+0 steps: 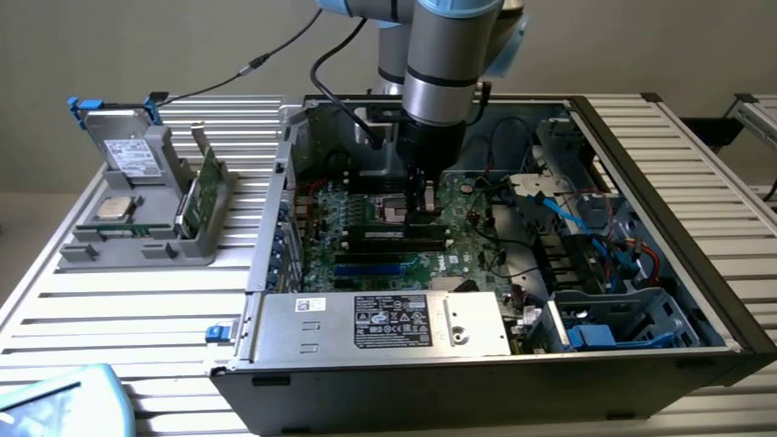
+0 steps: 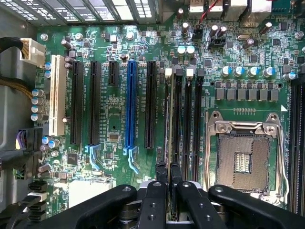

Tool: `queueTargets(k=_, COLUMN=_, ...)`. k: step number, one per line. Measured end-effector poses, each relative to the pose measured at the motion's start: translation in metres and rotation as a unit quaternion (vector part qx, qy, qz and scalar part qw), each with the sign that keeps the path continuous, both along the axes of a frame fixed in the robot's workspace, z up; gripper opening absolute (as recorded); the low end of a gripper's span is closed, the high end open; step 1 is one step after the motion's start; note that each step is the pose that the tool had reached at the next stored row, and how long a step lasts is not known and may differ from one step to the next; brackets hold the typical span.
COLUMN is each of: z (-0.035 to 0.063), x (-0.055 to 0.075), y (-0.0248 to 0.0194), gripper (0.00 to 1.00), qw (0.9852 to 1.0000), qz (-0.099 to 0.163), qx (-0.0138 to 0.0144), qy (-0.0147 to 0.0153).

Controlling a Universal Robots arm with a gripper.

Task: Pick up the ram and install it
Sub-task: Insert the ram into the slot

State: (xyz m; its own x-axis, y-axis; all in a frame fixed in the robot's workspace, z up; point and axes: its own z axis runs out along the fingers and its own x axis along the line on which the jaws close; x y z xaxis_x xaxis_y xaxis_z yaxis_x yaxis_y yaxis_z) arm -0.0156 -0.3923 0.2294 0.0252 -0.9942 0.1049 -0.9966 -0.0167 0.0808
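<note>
My gripper (image 1: 425, 202) hangs low inside the open computer case (image 1: 680, 182), its two black fingers (image 2: 161, 174) clenched close together on the ram (image 2: 167, 119). The wrist view shows the ram edge-on as a thin pale strip running away from my fingertips. The stick lies in line with the row of black memory slots (image 2: 198, 119) on the green motherboard (image 2: 114, 109), at the first slot of that row. I cannot tell whether it is seated in that slot or held just above it. Just beside the memory slots sits the empty silver-framed processor socket (image 2: 245, 148). On their other side stand the long expansion slots, among them a blue slot (image 2: 132, 105) and, farther off, a white slot (image 2: 58, 95). In the exterior view, a silver power supply (image 1: 388, 319) with a printed label fills the near end of the case. Blue and red cables (image 1: 595, 228) run along the exterior view's right. Well apart from the case, on the exterior view's left, a gray holder (image 1: 146, 241) stands on the slatted metal table (image 1: 122, 300). It carries a hard drive (image 1: 127, 155), a silver processor chip (image 1: 116, 208) and an upright green board (image 1: 209, 177).
</note>
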Motion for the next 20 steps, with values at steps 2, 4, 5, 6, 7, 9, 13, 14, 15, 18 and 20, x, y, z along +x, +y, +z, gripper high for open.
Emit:
queueTargets(k=2, z=-0.0009, x=-0.0002, y=0.0001, gripper=0.14, qw=1.0000, qz=0.000, qx=0.0000, qy=-0.0004)
queueTargets(k=4, z=-0.0018, x=-0.0006, y=0.0000, gripper=0.14, qw=1.0000, qz=0.000, qx=-0.0001, qy=-0.0008)
queueTargets(k=5, z=-0.0021, x=-0.0007, y=0.0000, gripper=0.14, qw=1.0000, qz=0.000, qx=-0.0001, qy=-0.0010)
queueTargets(k=6, z=-0.0021, x=-0.0008, y=-0.0001, gripper=0.14, qw=1.0000, qz=0.000, qx=-0.0003, qy=-0.0011)
queueTargets(k=7, z=-0.0024, x=-0.0009, y=0.0000, gripper=0.14, qw=1.0000, qz=0.000, qx=-0.0003, qy=-0.0012)
queueTargets(k=9, z=-0.0027, x=-0.0011, y=0.0000, gripper=0.14, qw=1.0000, qz=0.000, qx=-0.0005, qy=-0.0013)
queueTargets(k=13, z=-0.0034, x=-0.0013, y=0.0000, gripper=0.14, qw=1.0000, qz=0.000, qx=-0.0010, qy=-0.0016)
queueTargets(k=14, z=-0.0036, x=-0.0013, y=0.0000, gripper=0.14, qw=1.0000, qz=0.000, qx=-0.0013, qy=-0.0018)
queueTargets(k=15, z=-0.0038, x=-0.0013, y=0.0000, gripper=0.14, qw=1.0000, qz=0.000, qx=-0.0017, qy=-0.0018)
queueTargets(k=18, z=-0.0045, x=-0.0013, y=0.0000, gripper=0.14, qw=1.0000, qz=0.000, qx=-0.0027, qy=-0.0020)
queueTargets(k=20, z=-0.0050, x=-0.0013, y=0.0000, gripper=0.14, qw=1.0000, qz=0.000, qx=-0.0033, qy=-0.0021)
